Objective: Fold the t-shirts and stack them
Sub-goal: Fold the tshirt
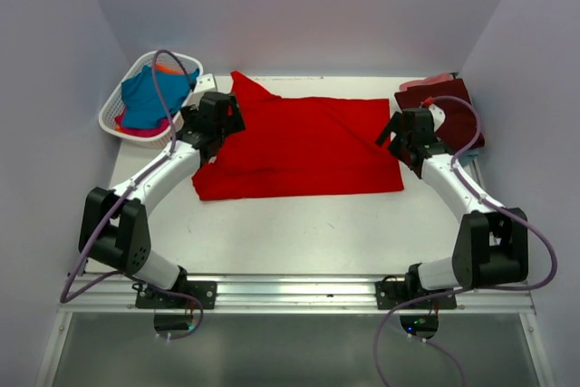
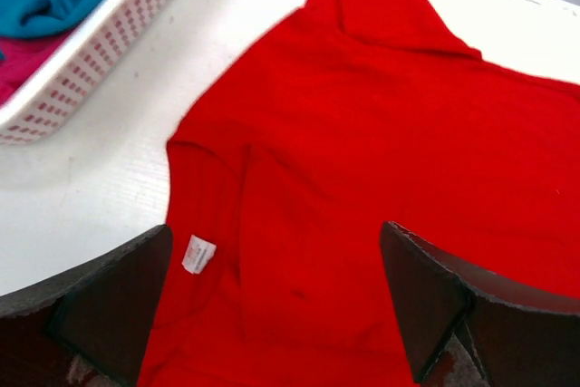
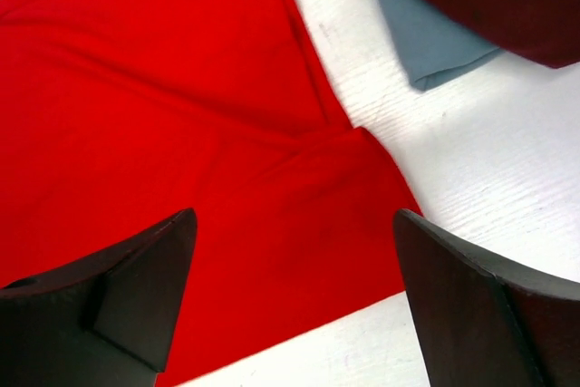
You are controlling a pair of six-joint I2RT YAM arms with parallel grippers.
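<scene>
Our left gripper [image 2: 276, 246] and right gripper [image 3: 294, 224] hung wide open and empty over opposite ends of the red t-shirt [image 1: 308, 147], flat on the table [image 1: 299, 233]. We saw a maroon t-shirt [image 1: 446, 101] back right and a teal t-shirt [image 1: 145, 97] in the basket [image 1: 108, 117] back left.

The table [image 1: 299, 233] lies open to passage along its near edge below the red t-shirt [image 1: 308, 147], while the basket [image 1: 118, 115] obstructs the far-left corner and the maroon t-shirt stack [image 1: 453, 101] the far-right corner.
</scene>
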